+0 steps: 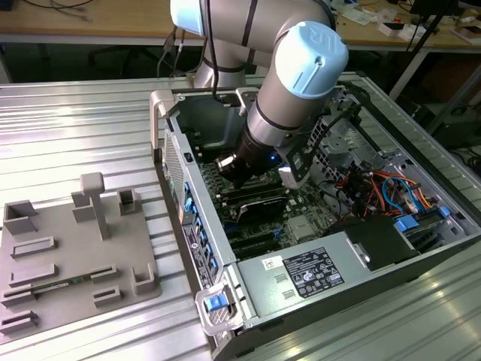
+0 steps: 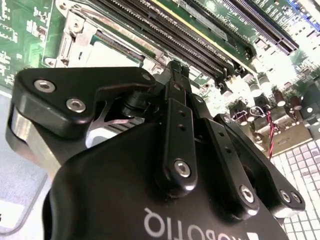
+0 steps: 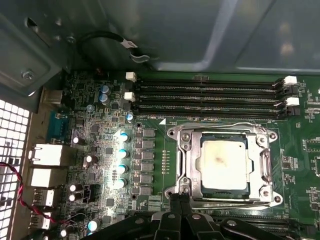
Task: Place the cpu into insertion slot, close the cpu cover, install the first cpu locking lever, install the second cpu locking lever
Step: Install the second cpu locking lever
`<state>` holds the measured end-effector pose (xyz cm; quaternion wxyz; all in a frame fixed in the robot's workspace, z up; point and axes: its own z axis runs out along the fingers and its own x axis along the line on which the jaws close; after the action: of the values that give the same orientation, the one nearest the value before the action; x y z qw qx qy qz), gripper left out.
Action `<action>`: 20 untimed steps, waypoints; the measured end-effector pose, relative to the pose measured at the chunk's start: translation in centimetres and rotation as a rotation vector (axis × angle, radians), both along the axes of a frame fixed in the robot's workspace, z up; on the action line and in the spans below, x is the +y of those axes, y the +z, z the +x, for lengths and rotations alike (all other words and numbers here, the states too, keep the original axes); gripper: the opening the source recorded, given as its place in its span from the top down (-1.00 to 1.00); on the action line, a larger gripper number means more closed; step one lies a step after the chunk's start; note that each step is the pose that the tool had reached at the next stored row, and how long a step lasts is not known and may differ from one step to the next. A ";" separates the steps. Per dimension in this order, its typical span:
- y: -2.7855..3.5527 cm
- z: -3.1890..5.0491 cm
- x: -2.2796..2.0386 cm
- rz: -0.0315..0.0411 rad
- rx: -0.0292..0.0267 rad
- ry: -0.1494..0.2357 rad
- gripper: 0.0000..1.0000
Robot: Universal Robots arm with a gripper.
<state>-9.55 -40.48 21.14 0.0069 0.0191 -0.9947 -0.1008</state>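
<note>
In the first wrist view the cpu [image 3: 223, 164] lies flat in the insertion slot [image 3: 224, 194], its silvery top face showing. The cpu cover [image 3: 189, 161] is down over it as a metal frame around the chip. Thin wire locking levers run along two opposite edges of the socket [image 3: 225, 125] [image 3: 235, 202]. My gripper [image 3: 180, 199] is shut, its black fingertips pressed together right at a corner of the socket frame, with nothing visible between them. The second wrist view shows the gripper [image 2: 177, 70] from behind, fingers closed, beside the cpu cover [image 2: 75, 35]. In the exterior view the gripper [image 1: 234, 171] reaches down into the open computer case.
Long black memory slots [image 3: 210, 97] lie just beyond the socket, and a row of capacitors [image 3: 122, 160] beside it. The case wall [image 3: 200, 35] rises close behind. A grey fixture plate [image 1: 75, 248] lies on the table at the exterior view's left. Power supply [image 1: 301, 274] and cables [image 1: 383, 188] take up part of the case.
</note>
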 end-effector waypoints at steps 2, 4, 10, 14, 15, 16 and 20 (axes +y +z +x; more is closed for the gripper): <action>-0.26 -0.13 0.00 -0.0001 0.0002 0.000 0.79; -0.39 -0.14 0.01 -0.0002 0.0002 0.000 0.79; -0.41 -0.16 0.40 -0.0070 0.0001 0.000 0.79; -0.44 -0.19 0.52 -0.0136 0.0002 0.000 0.79; -0.45 -0.19 0.55 -0.0136 0.0001 0.000 0.79; -0.46 -0.19 0.58 -0.0136 0.0001 0.000 0.79; -0.52 -0.19 0.73 -0.0136 0.0000 0.000 0.79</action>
<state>-9.73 -39.76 20.62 0.0071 0.0192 -0.9954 -0.0941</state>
